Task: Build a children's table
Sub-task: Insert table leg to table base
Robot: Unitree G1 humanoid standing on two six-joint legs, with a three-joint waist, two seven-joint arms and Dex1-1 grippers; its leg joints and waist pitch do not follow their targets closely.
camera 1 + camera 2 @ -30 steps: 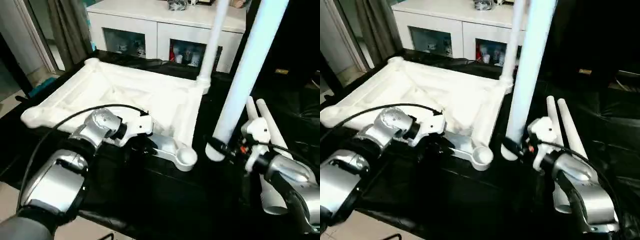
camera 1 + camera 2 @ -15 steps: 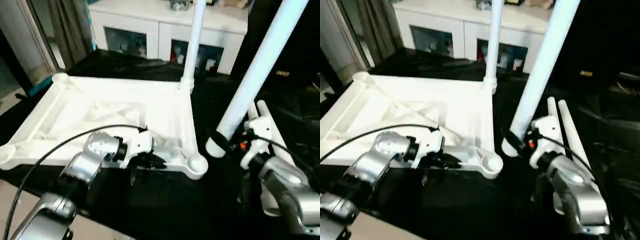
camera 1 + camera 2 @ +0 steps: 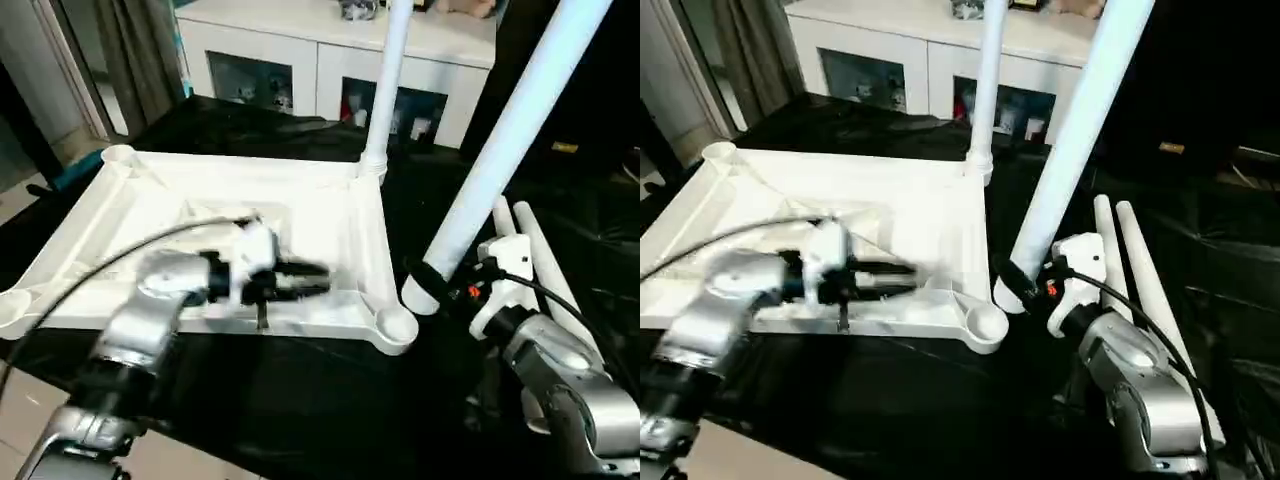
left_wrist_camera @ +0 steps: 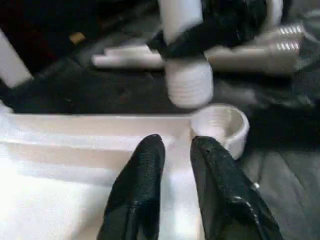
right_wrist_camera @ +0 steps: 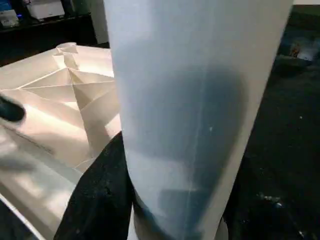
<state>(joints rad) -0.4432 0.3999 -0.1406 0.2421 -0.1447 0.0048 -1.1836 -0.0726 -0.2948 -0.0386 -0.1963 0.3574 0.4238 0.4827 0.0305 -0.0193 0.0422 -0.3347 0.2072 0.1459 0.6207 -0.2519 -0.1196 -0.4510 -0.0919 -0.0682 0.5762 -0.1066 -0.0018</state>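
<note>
Both grippers work at the near right corner of the upturned table top (image 3: 330, 215), which lies ribs-up on a black-covered bench (image 3: 300, 400). Over the near rim of the top, the left gripper (image 3: 318, 277) reaches level toward the near right corner socket (image 3: 397, 325), its two black fingers (image 4: 142, 180) a narrow gap apart and closed on nothing; in the left wrist view their tips hover above the rim just short of the socket. Beside that corner, the right gripper (image 3: 425, 280) is clamped around the thick lower end of a long white leg (image 3: 510, 130), black fingers wrapped on either side of the shaft in the right wrist view. The held leg leans up and away to the right, and its ribbed lower end (image 4: 189, 87) hangs just beside and above the open socket, not seated in it. At the far right corner of the top, another leg (image 3: 388, 80) stands upright in its socket. Two more legs (image 3: 520, 230) lie side by side on the black cover toward the right edge of the bench, behind the right gripper. The near left corner socket (image 3: 12, 305) and the far left one (image 3: 118, 155) stand open. Beyond the bench's far edge stands a white cabinet (image 3: 330, 50) with glass doors
</note>
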